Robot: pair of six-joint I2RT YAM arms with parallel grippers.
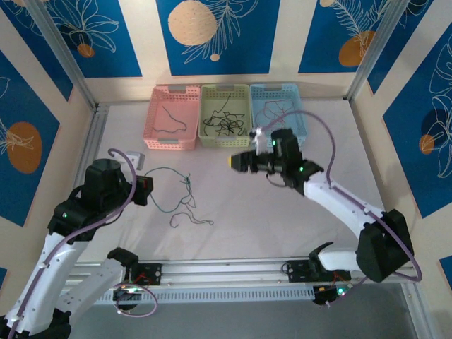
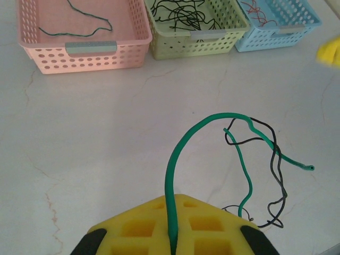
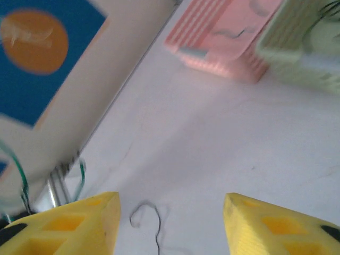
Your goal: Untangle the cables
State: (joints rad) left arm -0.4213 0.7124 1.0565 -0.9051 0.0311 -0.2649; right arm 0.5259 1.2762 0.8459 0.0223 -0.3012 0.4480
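cables (image 1: 185, 201) lie tangled mid-left on the desk (image 1: 282, 226). we reckon the left end effector (image 2: 171, 212) pinches the green cable (image 2: 175, 164) to tug it off the black cable (image 2: 273, 159); right end effector (image 3: 171, 202) gapes empty.

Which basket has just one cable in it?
The pink basket, leftmost: a single dark green cable. The green basket holds a black tangle, the blue basket several red cables.
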